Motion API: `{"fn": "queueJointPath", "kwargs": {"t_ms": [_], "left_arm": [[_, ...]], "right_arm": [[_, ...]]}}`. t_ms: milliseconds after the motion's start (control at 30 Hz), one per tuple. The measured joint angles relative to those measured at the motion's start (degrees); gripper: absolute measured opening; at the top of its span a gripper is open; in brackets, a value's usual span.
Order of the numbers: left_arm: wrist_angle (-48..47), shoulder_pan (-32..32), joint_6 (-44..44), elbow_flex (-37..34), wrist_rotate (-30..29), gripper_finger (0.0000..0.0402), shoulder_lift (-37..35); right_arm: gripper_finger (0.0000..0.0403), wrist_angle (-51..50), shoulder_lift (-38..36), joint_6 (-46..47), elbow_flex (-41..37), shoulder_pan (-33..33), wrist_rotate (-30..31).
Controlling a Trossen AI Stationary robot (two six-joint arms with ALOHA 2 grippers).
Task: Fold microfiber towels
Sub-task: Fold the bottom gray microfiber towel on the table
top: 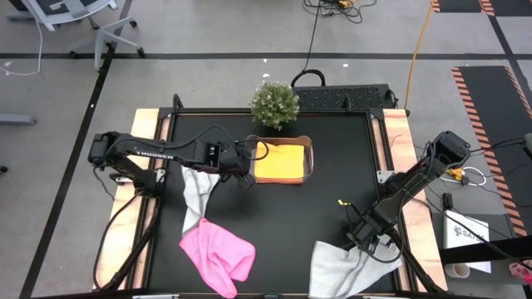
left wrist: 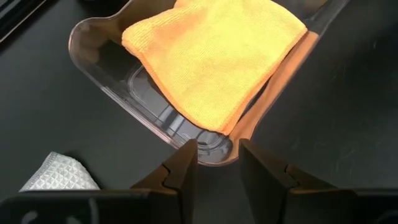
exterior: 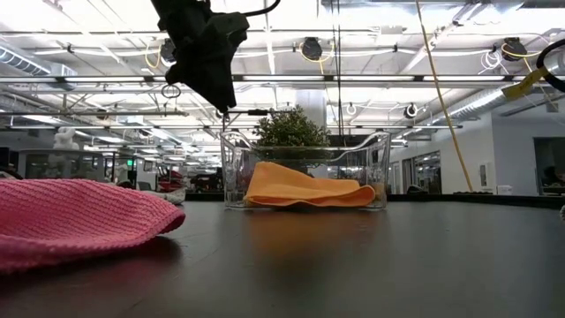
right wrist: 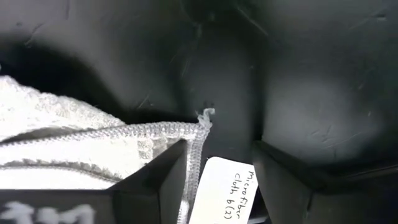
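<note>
High view: orange towel (top: pixel 279 161) lies folded in the clear tub (top: pixel 309 160) near the tabletop's far edge; pink towel (top: pixel 218 256) and two grey towels (top: pixel 196 193) (top: pixel 345 267) remain crumpled along the near half.
Low view: tub holds only orange.
Left wrist: left gripper (left wrist: pixel 217 163) parted, empty, above the tub's rim.
Right wrist: right gripper (right wrist: pixel 219 171) spread around the grey corner and its tag (right wrist: pixel 222 190), not clamped.

Around my black table (top: pixel 274 208): grey floor (top: pixel 208 29) with dark tape lines, bright strip-lit ceiling (exterior: pixel 371 62) overhead.
</note>
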Motion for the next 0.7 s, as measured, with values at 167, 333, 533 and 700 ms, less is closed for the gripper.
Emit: {"fn": "queueJointPath", "kwargs": {"t_ms": [167, 333, 533, 700], "left_arm": [[0.0, 0.0, 0.0, 0.0, 0.0, 0.012, 0.0], [0.0, 0.0, 0.0, 0.0, 0.0, 0.012, 0.0], [0.0, 0.1, 0.0, 0.0, 0.0, 0.012, 0.0], [0.6, 0.0, 0.0, 0.0, 0.0, 0.012, 0.0]], "right_arm": [[0.0083, 0.0, 0.0, 2.4, -0.8, 0.0, 0.3], [0.001, 1.1, -0.9, 5.1, -0.8, -0.2, 0.5], [0.0001, 1.4, -7.6, 12.2, 2.7, -1.3, 12.2], [0.0001, 1.9, -14.9, 14.1, 7.4, -2.1, 29.2]]}}
